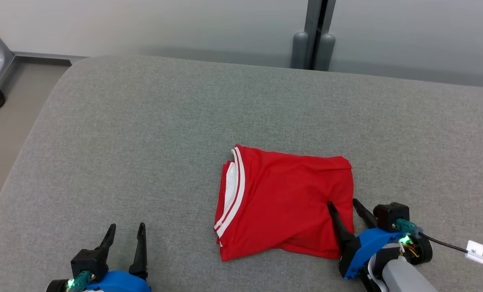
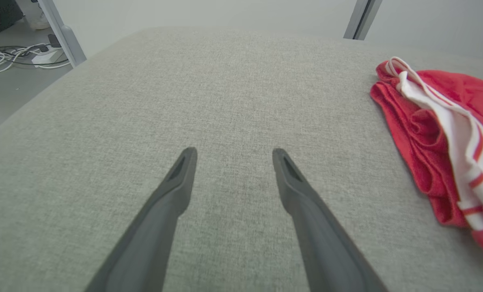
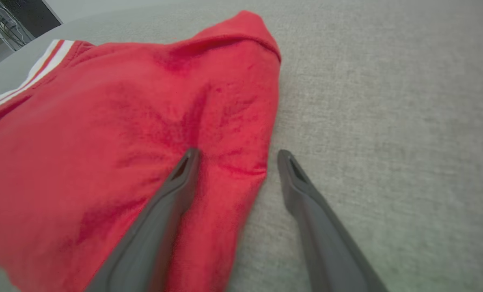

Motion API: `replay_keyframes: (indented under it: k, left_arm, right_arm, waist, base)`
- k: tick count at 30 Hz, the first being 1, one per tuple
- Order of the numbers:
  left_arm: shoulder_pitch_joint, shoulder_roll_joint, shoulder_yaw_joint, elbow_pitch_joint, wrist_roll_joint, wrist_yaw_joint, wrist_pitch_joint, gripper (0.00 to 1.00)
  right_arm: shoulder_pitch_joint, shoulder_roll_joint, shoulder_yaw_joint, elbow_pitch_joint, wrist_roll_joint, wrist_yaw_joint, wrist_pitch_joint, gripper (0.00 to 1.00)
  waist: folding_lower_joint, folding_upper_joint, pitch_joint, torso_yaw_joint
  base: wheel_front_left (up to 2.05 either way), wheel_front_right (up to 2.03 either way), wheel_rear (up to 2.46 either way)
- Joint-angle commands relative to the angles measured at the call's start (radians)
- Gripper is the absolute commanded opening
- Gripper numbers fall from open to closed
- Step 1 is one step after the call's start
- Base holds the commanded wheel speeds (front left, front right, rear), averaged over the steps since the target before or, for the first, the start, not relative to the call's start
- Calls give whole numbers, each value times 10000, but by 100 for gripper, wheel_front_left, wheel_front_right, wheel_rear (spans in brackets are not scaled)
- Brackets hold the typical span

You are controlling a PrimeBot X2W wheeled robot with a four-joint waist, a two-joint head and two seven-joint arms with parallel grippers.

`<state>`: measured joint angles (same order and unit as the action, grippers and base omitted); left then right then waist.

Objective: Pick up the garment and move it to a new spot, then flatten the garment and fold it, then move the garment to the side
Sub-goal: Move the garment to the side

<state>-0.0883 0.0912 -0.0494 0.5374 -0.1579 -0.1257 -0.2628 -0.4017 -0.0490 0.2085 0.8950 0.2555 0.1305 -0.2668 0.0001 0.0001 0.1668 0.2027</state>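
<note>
Right pincer (image 1: 342, 202) stands released, one finger over the red shirt's (image 1: 286, 198) near right corner, the other beside it on the grey bench (image 1: 144, 121). Contact is hard to make out. Left pincer (image 1: 127, 226) is released, well apart. The shirt lies folded mid-bench, with white-striped trim at its left edge and its lower layers hidden.

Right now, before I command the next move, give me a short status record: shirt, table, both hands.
shirt: red shirt, folded into a rough rectangle, white-striped trim at its left edge
table: grey fabric table, shirt lying on it
left: left hand open, over bare fabric, apart from the shirt
right: right hand open, straddling the shirt's right edge, one finger over the cloth, the other over bare fabric
held: nothing
</note>
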Motion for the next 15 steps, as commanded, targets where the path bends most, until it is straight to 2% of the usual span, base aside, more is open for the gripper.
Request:
replay_keyframes:
  k: [1,2,7,10,15]
  left_arm:
    - [-155,27,5,-19,-33,-73,-20,100]
    - [-133,23,74,0,-113,-75,-20,100]
    - [-1,105,154,-74,-115,-52,-22,100]
    - [107,94,229,-162,-155,-52,-20,100]
    - [188,38,204,-395,-119,-53,-20,100]
  right_arm:
    - [-15,-35,135,194,131,6,48,22]
    - [-43,-6,310,311,330,6,66,0]
    - [-85,-61,431,-36,716,0,32,0]
    - [130,-92,268,-400,777,-7,23,0]
    - [477,-60,282,-920,685,-4,25,0]
  waist:
    - [-1,-1,104,81]
    - [-1,-1,93,30]
    - [-1,-1,-150,-731]
    - [-1,-1,-330,-1588]
    - [-1,-1,-438,-3398]
  base:
    - [0,0,0]
    - [0,0,0]
    - [0,0,0]
    - [0,0,0]
    - [0,0,0]
